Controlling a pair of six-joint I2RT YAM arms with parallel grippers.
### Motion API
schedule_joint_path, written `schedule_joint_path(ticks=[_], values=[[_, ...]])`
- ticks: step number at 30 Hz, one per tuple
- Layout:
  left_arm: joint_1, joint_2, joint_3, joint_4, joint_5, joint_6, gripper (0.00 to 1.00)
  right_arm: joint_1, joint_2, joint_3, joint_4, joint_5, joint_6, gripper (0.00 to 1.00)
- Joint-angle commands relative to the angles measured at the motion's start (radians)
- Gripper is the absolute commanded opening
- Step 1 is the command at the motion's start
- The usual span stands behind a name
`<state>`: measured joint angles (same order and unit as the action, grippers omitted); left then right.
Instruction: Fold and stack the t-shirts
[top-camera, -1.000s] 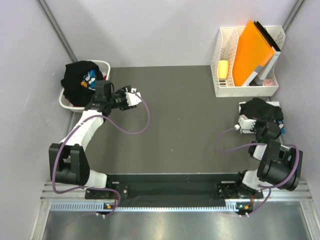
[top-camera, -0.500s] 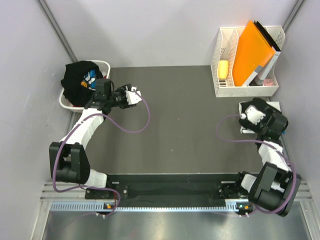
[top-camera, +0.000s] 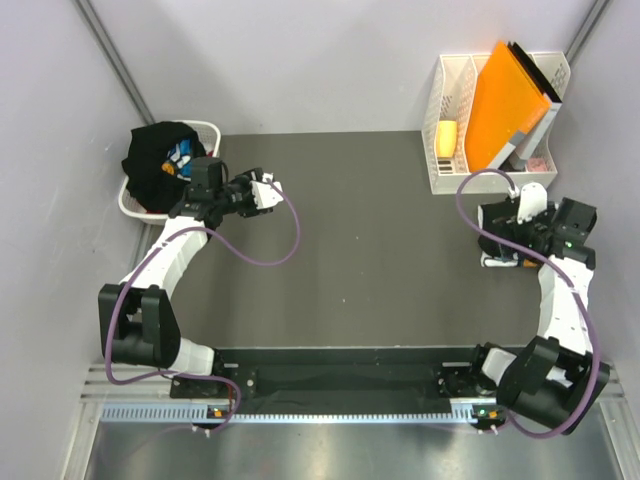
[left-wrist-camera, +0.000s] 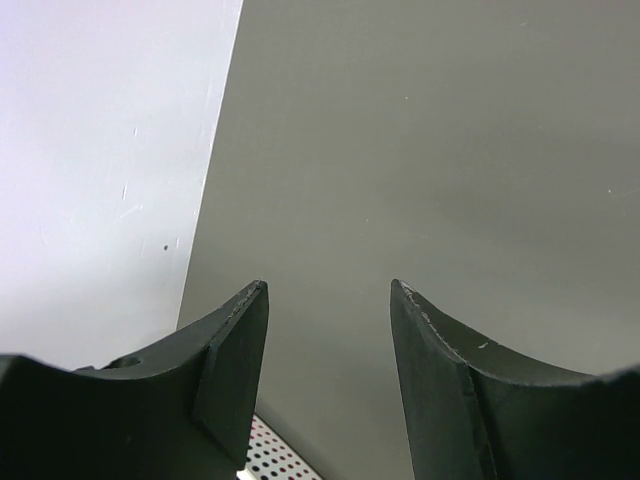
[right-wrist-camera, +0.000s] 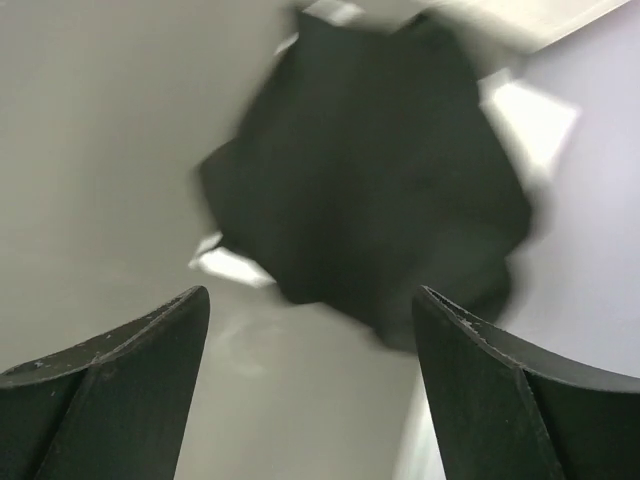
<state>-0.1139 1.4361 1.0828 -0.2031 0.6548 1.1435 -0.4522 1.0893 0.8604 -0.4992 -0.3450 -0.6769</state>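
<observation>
Two black tees are in view. One black tee (top-camera: 152, 165) is heaped in the white basket (top-camera: 128, 205) at the far left edge of the tabletop (top-camera: 370, 230), with a patch of blue and white print showing on top. The second black tee (right-wrist-camera: 370, 180) lies crumpled at the right edge, on a single white tee (right-wrist-camera: 232, 266) whose corners peek out from under it. This view is blurred, so I cannot tell any print on the second black tee. There are two arms. The right fingers (right-wrist-camera: 130, 370) are spread wide and hold nothing. They hang just above the second black tee without touching it. The left fingers (left-wrist-camera: 235, 350) stand partly apart with nothing between them, over bare tabletop just beside the basket, with the pale wall to one side in the wrist view. At the far right corner stands one white file rack (top-camera: 492, 180), holding one orange folder (top-camera: 505, 105) tilted in its right compartment and one yellow block (top-camera: 447, 137) in its left.
</observation>
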Motion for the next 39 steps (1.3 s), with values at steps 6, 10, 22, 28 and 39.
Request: schedule_joint_path(ticks=[6, 10, 22, 28, 39], values=[[-0.003, -0.003, 0.016, 0.025, 0.028, -0.008, 0.57, 0.006, 0.063, 0.042, -0.016, -0.07, 0.177, 0.4], [-0.004, -0.005, 0.014, 0.025, 0.022, -0.008, 0.57, 0.013, 0.116, 0.052, 0.121, -0.058, 0.252, 0.0], [-0.004, -0.013, 0.002, 0.021, -0.003, -0.008, 0.57, 0.014, 0.27, -0.023, 0.243, 0.001, 0.246, 0.0], [-0.001, -0.023, -0.012, 0.025, -0.014, -0.01, 0.57, 0.012, 0.336, -0.044, 0.24, 0.049, 0.224, 0.0], [0.002, -0.048, -0.047, 0.088, -0.012, -0.03, 0.56, 0.014, 0.472, 0.1, 0.065, 0.139, 0.125, 0.0]])
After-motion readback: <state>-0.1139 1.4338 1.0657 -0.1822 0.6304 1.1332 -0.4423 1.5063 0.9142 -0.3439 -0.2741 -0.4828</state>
